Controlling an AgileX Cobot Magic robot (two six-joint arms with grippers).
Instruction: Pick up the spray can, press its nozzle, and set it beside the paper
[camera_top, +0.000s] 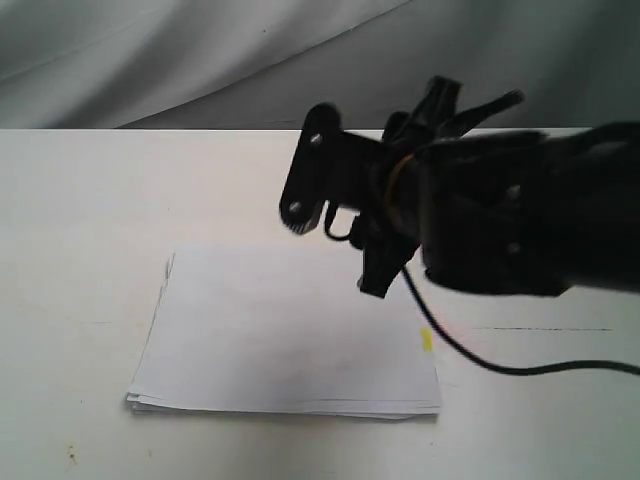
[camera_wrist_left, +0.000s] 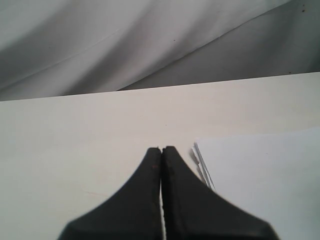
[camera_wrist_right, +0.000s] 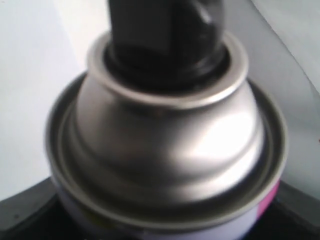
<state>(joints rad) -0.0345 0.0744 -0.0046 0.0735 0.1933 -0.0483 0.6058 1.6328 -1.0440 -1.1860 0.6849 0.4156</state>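
Right pincer (camera_wrist_right: 165, 222) clamped round spray can (camera_wrist_right: 165, 150) body, nozzle (camera_wrist_right: 160, 35) clear for pressing; left pincer (camera_wrist_left: 161, 150) closed, empty, near paper (camera_wrist_left: 265, 175)

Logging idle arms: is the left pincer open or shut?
Shut: the left pincer shows its two fingers pressed together, nothing between them.

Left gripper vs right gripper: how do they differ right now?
1. Load: the left gripper is shut on nothing, fingertips pressed together. The right gripper is shut on the spray can, whose black nozzle is free.
2. Place: the left gripper is over bare table beside the paper. In the exterior view, the right gripper's arm appears raised near the paper's far edge.

Shared: both are black and closed.
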